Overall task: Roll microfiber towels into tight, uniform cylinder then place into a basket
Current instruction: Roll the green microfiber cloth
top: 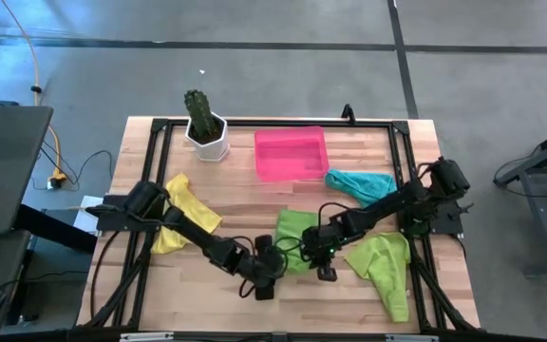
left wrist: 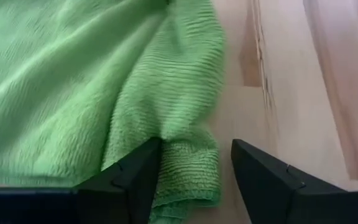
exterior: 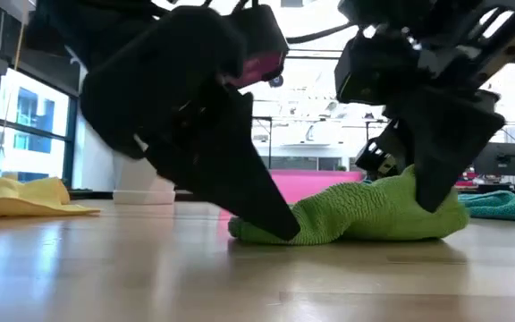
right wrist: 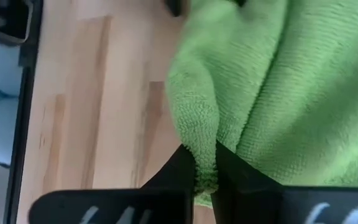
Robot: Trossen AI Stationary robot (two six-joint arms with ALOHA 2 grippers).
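2 grippers meet at a bunched, ribbed lime towel (top: 294,228) mid-tabletop (top: 349,294): left gripper (left wrist: 194,180) spread open around its edge, right gripper (right wrist: 205,171) pinched on a fold. Arms hide its middle.

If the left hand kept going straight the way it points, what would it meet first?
Most likely the lime green towel: the open left hand already straddles its folded edge on the table.

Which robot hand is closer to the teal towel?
Right. The right gripper pinches the middle lime green towel below the teal towel; the open left gripper is farther left.
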